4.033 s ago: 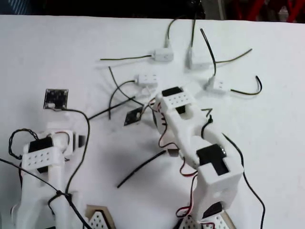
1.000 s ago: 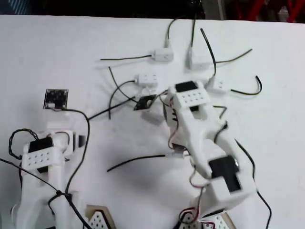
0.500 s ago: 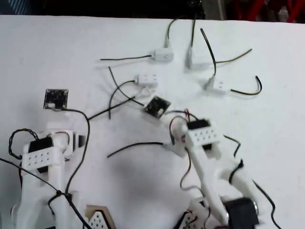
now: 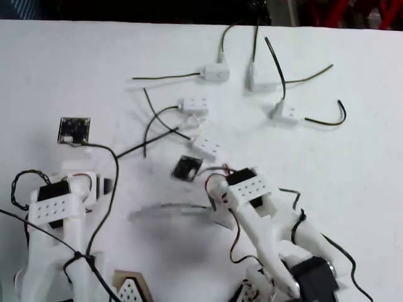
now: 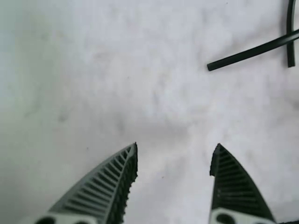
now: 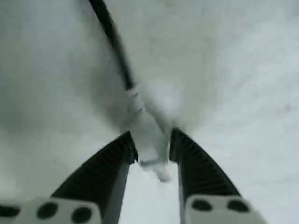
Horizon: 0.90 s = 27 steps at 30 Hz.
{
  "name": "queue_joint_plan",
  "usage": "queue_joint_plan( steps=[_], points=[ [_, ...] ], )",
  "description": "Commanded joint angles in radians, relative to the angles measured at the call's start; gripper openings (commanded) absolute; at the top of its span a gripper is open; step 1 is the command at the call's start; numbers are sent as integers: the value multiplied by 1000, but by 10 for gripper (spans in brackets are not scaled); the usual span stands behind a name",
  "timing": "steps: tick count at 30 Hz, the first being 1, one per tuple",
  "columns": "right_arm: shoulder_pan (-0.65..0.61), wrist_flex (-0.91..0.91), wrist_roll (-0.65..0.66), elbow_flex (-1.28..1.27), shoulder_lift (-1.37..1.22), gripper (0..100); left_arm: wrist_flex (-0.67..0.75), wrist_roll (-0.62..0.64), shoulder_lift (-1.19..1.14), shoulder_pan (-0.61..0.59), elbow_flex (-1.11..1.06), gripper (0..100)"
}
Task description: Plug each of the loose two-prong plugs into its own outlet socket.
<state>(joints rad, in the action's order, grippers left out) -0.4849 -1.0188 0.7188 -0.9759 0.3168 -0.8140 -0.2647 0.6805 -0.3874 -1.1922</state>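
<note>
My right end effector [image 6: 152, 138] pinches a white two-prong plug [image 6: 145, 123], and the plug's black cable [image 6: 111, 39] trails away across the bench [image 6: 243, 70]. My left end effector [image 5: 175, 149] hangs spread over bare bench. The nearest outlet socket [image 4: 206, 146] lies loose, well apart from my left arm. With nothing bracing it, I judge a push could simply slide it away. My grip on the plug is narrow, so it may twist as I press. I cannot tell which way the prongs face. The trailing cable could also snag the small dark board [image 4: 186, 168].
</note>
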Motion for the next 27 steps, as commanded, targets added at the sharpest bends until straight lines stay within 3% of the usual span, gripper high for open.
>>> queue_joint_plan(
  steps=[1, 17, 23, 27],
  points=[
    [-7, -85, -11, 86, 8, 116, 21, 8, 31, -4, 17, 256],
    [-67, -133, -11, 172, 4, 123, 21, 8, 31, -4, 15, 256],
    [-91, -136, -6, 178, -113, 122, 21, 8, 31, -4, 15, 256],
    [-96, -130, -6, 180, -162, 67, 21, 8, 31, -4, 15, 256]
  ],
)
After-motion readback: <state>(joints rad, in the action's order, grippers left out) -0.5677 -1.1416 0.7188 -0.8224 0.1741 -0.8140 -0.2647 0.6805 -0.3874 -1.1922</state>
